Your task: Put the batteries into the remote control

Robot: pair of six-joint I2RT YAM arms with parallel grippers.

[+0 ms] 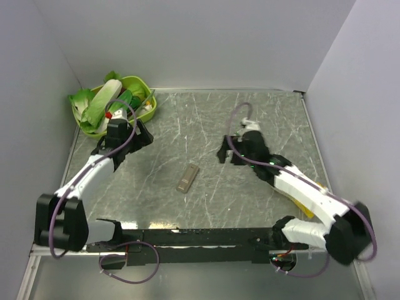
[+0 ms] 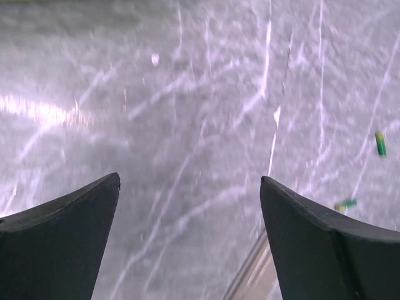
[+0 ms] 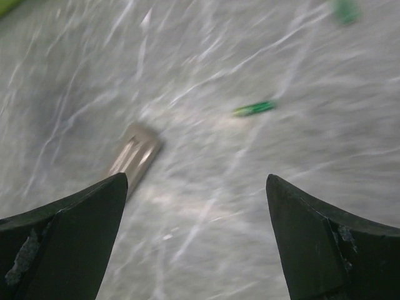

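My left gripper (image 2: 189, 181) and right gripper (image 3: 197, 178) both hang wide open, empty. 1 battery (image 3: 254, 108) lies near the remote (image 3: 134, 156), the other battery (image 3: 345, 11) farther from it. They're tiny and round, so an off-centre pinch probably sends 1 rolling.

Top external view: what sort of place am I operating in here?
Most likely a lab test cell: plain pale walls box in a marbled grey table, the left arm and right arm are bolted at its near edge, and the props look staged, a green bowl of vegetables and a remote control.
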